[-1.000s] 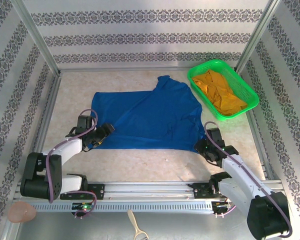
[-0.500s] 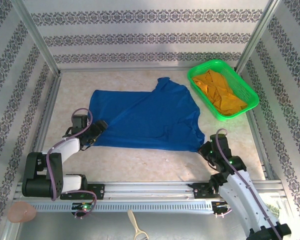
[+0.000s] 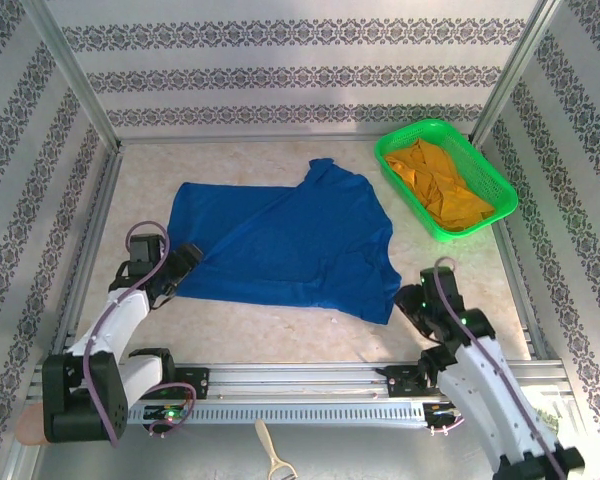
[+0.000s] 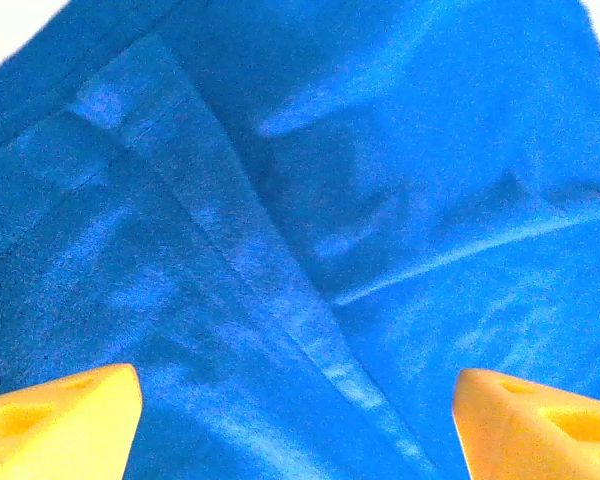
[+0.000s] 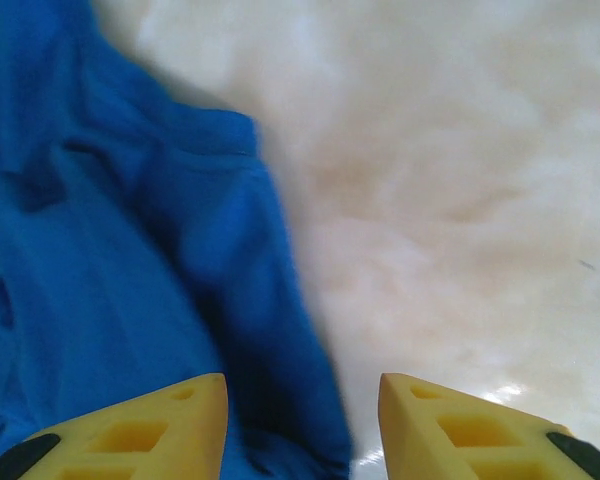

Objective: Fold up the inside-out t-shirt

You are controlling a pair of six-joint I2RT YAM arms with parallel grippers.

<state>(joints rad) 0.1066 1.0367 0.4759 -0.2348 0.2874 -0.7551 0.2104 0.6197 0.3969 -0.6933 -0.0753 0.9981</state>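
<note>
The royal-blue t-shirt [image 3: 290,245] lies spread and mostly flat across the middle of the table, with a diagonal fold line running through it. My left gripper [image 3: 178,268] sits at the shirt's near left corner. In the left wrist view it [image 4: 295,425] is open, its yellow fingers [image 4: 70,415] wide apart over a seam in the blue cloth [image 4: 310,220]. My right gripper [image 3: 408,300] is at the shirt's near right corner. Seen from the right wrist, it [image 5: 302,425] is open, straddling the shirt's edge [image 5: 260,330] where it meets bare table.
A green basket [image 3: 380,158] holding an orange-yellow garment [image 3: 445,185] stands at the back right, close to the shirt's far right corner. Metal frame posts and patterned walls enclose the table. Bare tabletop [image 3: 280,335] runs between the shirt and the front rail.
The shirt has shifted toward the near edge and slightly left, lying flatter. My left gripper has moved left along the shirt's corner. The right arm has risen slightly.
</note>
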